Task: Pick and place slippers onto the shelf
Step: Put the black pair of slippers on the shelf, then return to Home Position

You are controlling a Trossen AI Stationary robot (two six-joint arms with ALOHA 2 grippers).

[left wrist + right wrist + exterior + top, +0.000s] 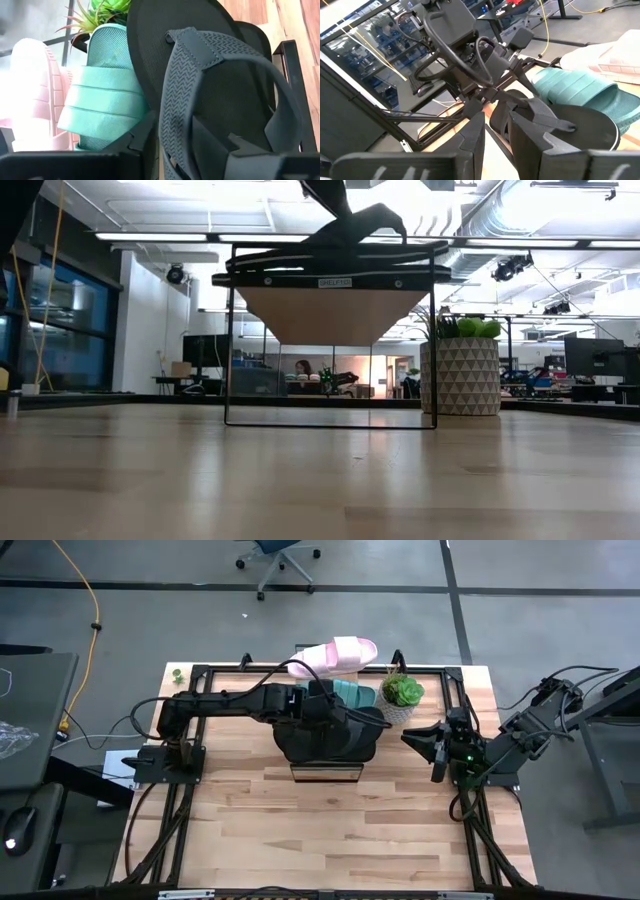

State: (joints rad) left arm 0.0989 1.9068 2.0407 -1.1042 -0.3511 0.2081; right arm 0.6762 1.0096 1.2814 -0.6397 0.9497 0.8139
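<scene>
Three pairs of slippers on the shelf [330,310], left end effector [352,720] over the black pair.

The left wrist view shows all three side by side: pink slides [32,90] at frame left, teal slides [102,95] beside them, black flip-flops [210,85] filling the right, straps between the fingers; whether those fingers grip or have let go I cannot tell. The high view adds a potted plant [402,695] right of centre and the right end effector [430,745] apart above the counter [330,830], slightly parted, holding nothing.
</scene>
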